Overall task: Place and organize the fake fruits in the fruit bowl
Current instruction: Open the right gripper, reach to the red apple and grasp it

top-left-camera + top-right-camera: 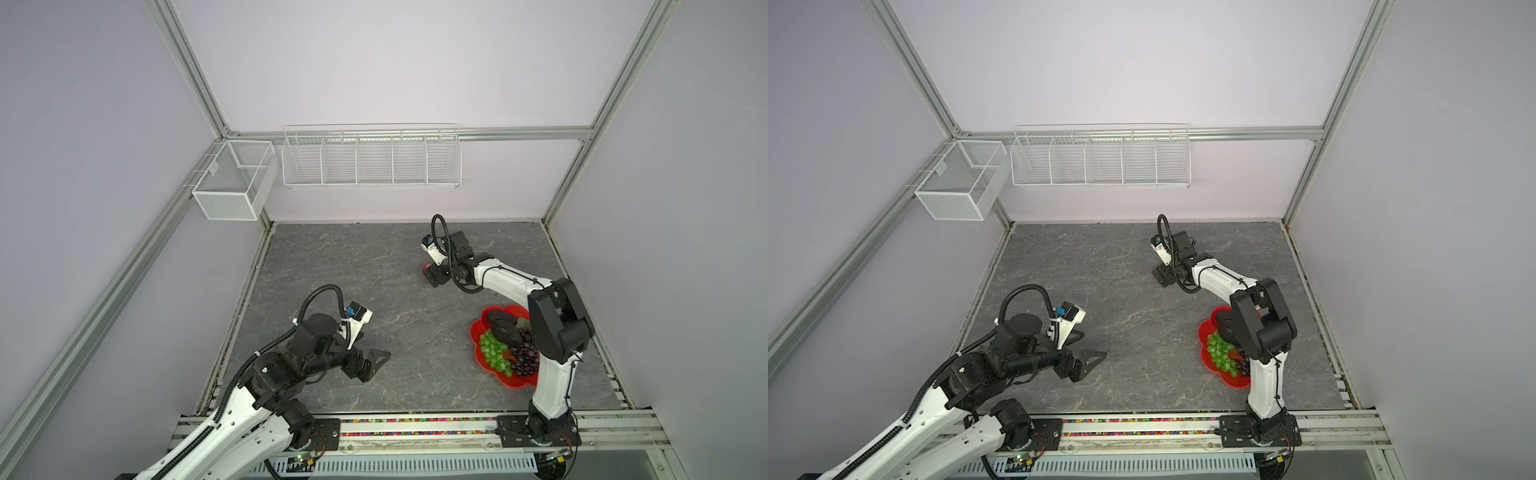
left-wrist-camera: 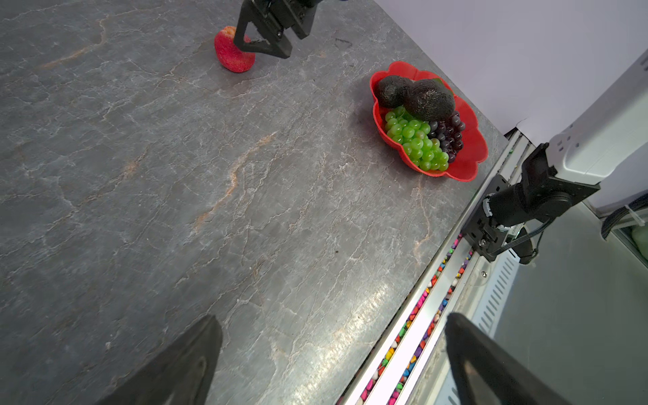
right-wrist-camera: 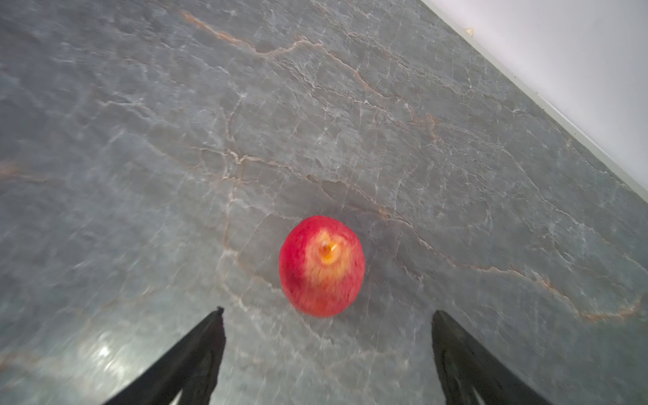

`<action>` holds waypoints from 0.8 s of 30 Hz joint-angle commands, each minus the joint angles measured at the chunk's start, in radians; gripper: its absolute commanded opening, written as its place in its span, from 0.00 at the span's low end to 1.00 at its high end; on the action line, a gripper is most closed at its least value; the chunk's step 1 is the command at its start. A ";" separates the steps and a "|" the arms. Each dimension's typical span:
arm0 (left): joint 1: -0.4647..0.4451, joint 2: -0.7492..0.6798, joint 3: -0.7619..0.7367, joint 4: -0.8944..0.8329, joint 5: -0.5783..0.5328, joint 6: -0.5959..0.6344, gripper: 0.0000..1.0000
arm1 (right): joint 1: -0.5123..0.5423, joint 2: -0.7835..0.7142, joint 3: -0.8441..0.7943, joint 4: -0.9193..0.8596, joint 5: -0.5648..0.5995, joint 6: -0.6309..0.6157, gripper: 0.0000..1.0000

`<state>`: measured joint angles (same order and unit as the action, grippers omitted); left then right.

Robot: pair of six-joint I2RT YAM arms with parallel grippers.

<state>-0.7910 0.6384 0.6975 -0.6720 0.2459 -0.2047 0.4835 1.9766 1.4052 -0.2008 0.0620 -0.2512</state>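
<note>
**Containers.** The fruit bowl (image 2: 471,150) sits near the desk's front right corner, beside the base of my right arm. It holds two avocados (image 2: 391,91) (image 2: 431,101) touching each other, one partly over the green grape bunch (image 2: 417,143). The dark purple grape bunch (image 2: 450,135) lies against the green one. The red apple (image 3: 322,266) is outside the bowl, well apart from it, resting on the desk toward the back.

**Arm pose.** My right arm reaches back and toward the middle, with the right end effector (image 3: 328,312) angled down at the apple. Its jaws are spread wide and pinch nothing; in the right wrist view the apple lies just ahead of the fingertips. My left arm is folded low at the front left. The left end effector (image 2: 333,317) is also spread and holds nothing.

**Surroundings.** The desk (image 1: 374,270) is grey with marble veining. Pale lilac walls in aluminium framing carry a wire rack (image 1: 370,158) and a mesh basket (image 1: 232,183).
</note>
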 commanded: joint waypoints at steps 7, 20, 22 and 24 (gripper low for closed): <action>0.007 -0.005 0.023 -0.017 -0.012 0.008 0.99 | 0.005 0.128 0.103 0.024 -0.015 0.086 0.88; 0.009 -0.032 0.022 -0.014 -0.003 0.010 0.99 | 0.008 0.165 0.108 -0.064 -0.045 0.113 0.70; 0.009 -0.034 0.022 -0.013 -0.002 0.011 0.99 | 0.007 0.150 0.084 -0.053 -0.036 0.106 0.68; 0.009 -0.031 0.022 -0.012 -0.003 0.011 0.99 | 0.008 0.130 0.061 -0.043 -0.029 0.099 0.64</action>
<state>-0.7856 0.6132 0.6975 -0.6720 0.2394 -0.2043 0.4862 2.1319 1.5047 -0.2272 0.0330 -0.1547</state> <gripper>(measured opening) 0.991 0.648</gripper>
